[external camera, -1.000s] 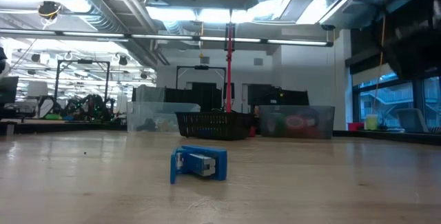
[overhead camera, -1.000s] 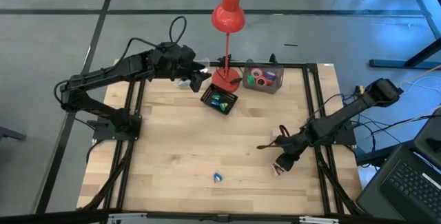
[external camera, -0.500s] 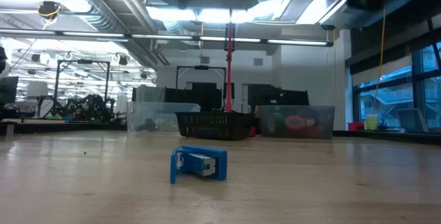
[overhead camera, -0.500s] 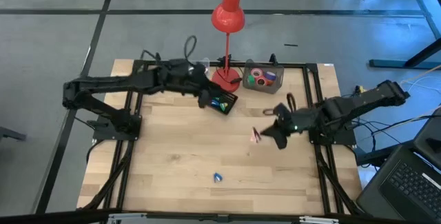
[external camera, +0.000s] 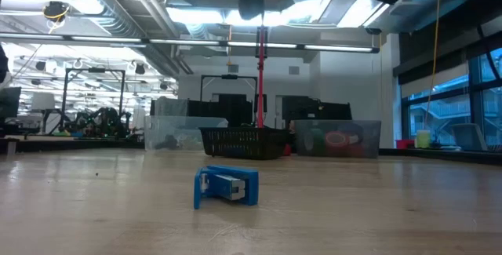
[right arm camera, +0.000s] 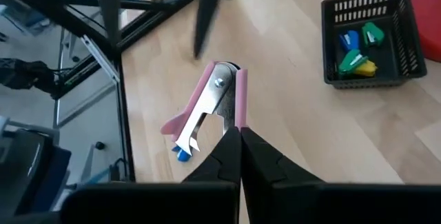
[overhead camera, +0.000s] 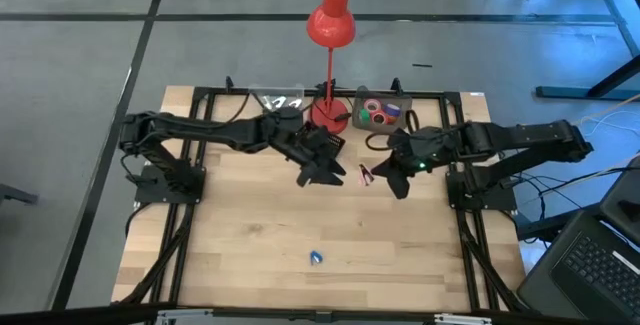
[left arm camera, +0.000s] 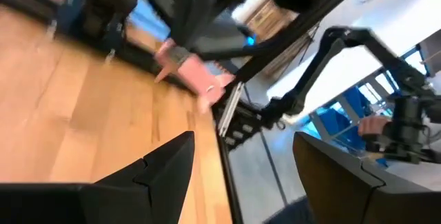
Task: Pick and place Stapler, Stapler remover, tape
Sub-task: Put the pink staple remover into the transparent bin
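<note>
The pink stapler remover [right arm camera: 215, 100] is lifted over the table's middle, held by my right gripper [right arm camera: 238, 136], which is shut on it; the high view shows the remover [overhead camera: 365, 175] left of that gripper [overhead camera: 378, 177]. My left gripper [left arm camera: 241, 176] is open and hovers just left of it [overhead camera: 325, 172], touching nothing. The blue stapler [overhead camera: 316, 257] lies on the wood near the near edge, also seen in the low view [external camera: 227, 186]. Ring-shaped tape rolls [overhead camera: 380, 113] sit in a clear bin at the far edge. My right gripper pinches one pink arm of the stapler remover near its claw end [right arm camera: 240, 114] between the two fingertips. It reaches in from the table's right side. The remover is lifted clear of the table, its pivot [right arm camera: 220, 72] pointing away from the fingers and its other arm spread free.
A black mesh basket [right arm camera: 372, 41] with blue, green and yellow pieces stands by the base of the red lamp [overhead camera: 330, 27], partly under my left arm. The clear bin [overhead camera: 398, 125] sits right of the lamp. Bare wood lies between the arms and the blue stapler.
My right gripper has carried the stapler remover from the table's right near part up and toward the far middle, keeping shut on it. My left gripper has swung from the far edge, past the black basket, toward the table's middle, and now faces the remover.
</note>
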Controlling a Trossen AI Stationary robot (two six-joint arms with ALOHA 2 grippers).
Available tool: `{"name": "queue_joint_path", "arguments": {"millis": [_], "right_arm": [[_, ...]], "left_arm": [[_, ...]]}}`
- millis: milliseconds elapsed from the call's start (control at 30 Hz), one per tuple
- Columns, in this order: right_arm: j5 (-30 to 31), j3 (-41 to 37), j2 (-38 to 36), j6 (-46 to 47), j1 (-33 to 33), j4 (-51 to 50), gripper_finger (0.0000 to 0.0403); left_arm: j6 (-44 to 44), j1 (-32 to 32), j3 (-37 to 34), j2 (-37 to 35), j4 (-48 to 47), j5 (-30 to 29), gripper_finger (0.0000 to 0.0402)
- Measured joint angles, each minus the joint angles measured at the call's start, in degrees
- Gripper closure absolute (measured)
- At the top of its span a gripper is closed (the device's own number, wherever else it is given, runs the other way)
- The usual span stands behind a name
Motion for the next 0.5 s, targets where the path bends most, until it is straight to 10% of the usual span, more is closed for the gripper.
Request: {"name": "queue_joint_path", "arguments": {"millis": [500], "right_arm": [[-1.23, 0.3, 2.58, -1.85, -2.05, 4.1, 0.0403]], "left_arm": [[0.09, 2.14, 0.01, 4.98, 1.85, 6.21, 0.0158]]}}
